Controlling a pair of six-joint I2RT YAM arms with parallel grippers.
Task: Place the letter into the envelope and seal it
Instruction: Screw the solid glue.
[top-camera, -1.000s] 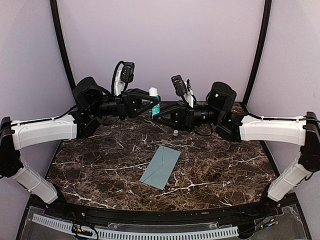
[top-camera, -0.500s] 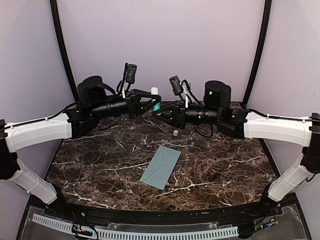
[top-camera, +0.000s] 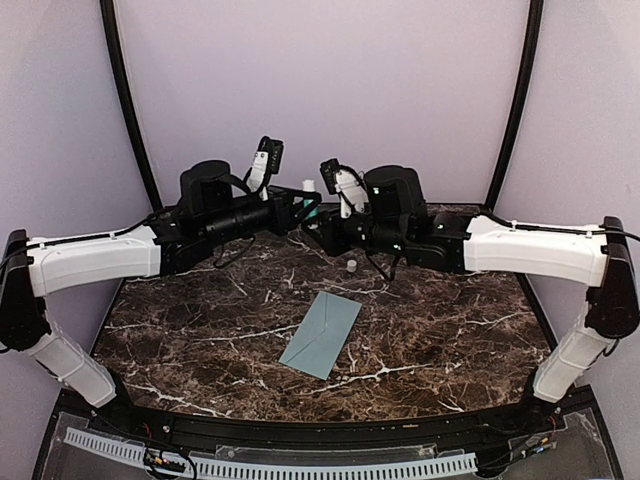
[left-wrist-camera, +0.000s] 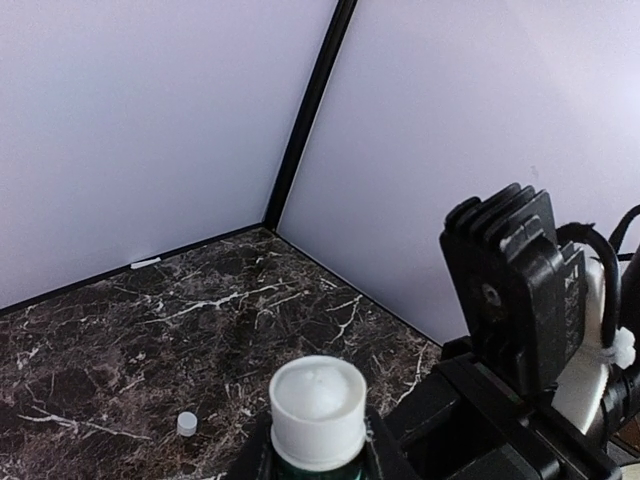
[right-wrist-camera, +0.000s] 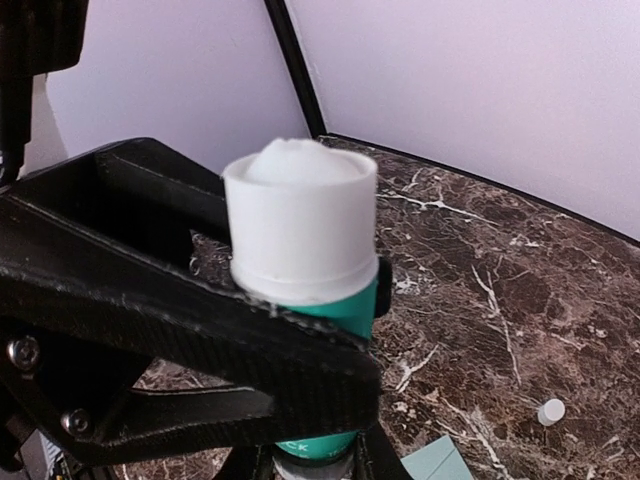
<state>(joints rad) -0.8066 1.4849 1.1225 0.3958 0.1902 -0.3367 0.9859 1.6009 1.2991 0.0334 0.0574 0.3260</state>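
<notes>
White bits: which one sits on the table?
The tiny cap, alone on the table beyond the envelope. The other white bit tops the glue stick, held in the air.

left tool (right-wrist-camera: 322, 335) clamps a white-topped green glue stick (right-wrist-camera: 300, 240).

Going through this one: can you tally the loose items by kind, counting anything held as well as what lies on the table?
envelope: 1
glue stick: 1
small white cap: 1
Total: 3
</notes>
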